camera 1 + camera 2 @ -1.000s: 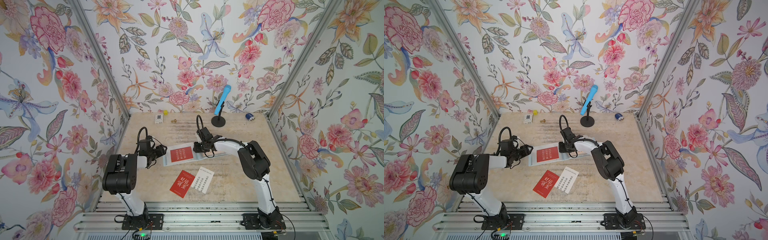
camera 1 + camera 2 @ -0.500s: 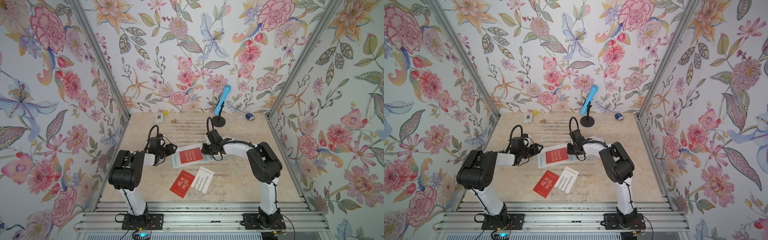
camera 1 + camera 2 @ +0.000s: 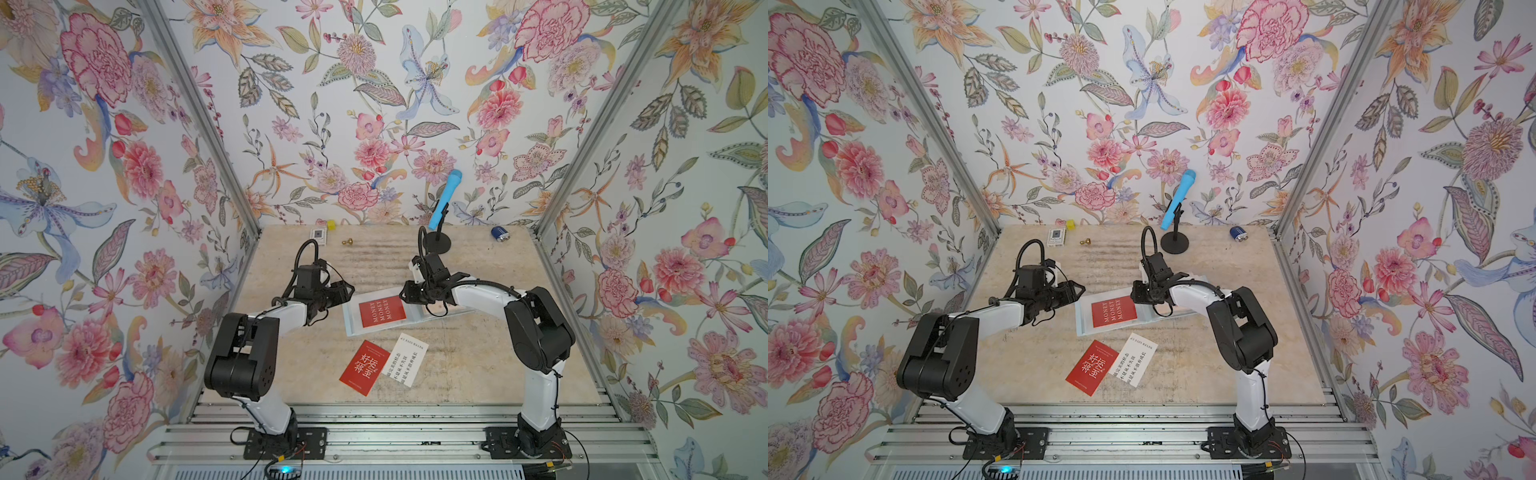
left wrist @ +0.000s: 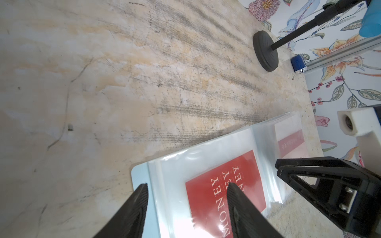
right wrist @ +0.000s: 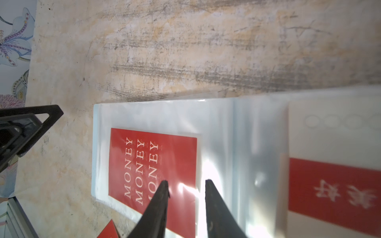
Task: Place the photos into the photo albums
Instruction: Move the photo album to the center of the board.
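**Item 1: photo album** (image 3: 350,322). Pale blue, lying open and flat near the middle of the tabletop (image 3: 457,365), clear sleeve pages facing up. It sits between the two claws and is seen in both top views (image 3: 1083,322).

**Item 2: MONEY card** (image 3: 382,312). Red with white lettering, inside the sleeve of the album page nearer the left arm.

**Item 3: banded card** (image 5: 329,185). Pale, with a red band and white Chinese characters, on the facing album page. The right arm largely hides it in both top views.

**Item 4: red card** (image 3: 365,368). White Chinese lettering, loose on the tabletop, nearer the arm bases than the album.

**Item 5: white card** (image 3: 405,359). Printed black text, loose, touching the red card along one edge.

**Item 6: left claw** (image 4: 187,185). Jaws apart with nothing between them, above the album's outer edge and the MONEY card. Contact cannot be told.

**Item 7: right claw** (image 5: 186,183). Jaws apart by a narrower gap and gripping nothing, over the inner edge of the MONEY card near the album's fold.

**Sundries along the back wall:** small white box (image 3: 318,235), yellow cube (image 3: 331,225), small brass piece (image 3: 347,241), blue microphone (image 3: 446,195) on a black stand, and blue cylinder (image 3: 500,232).
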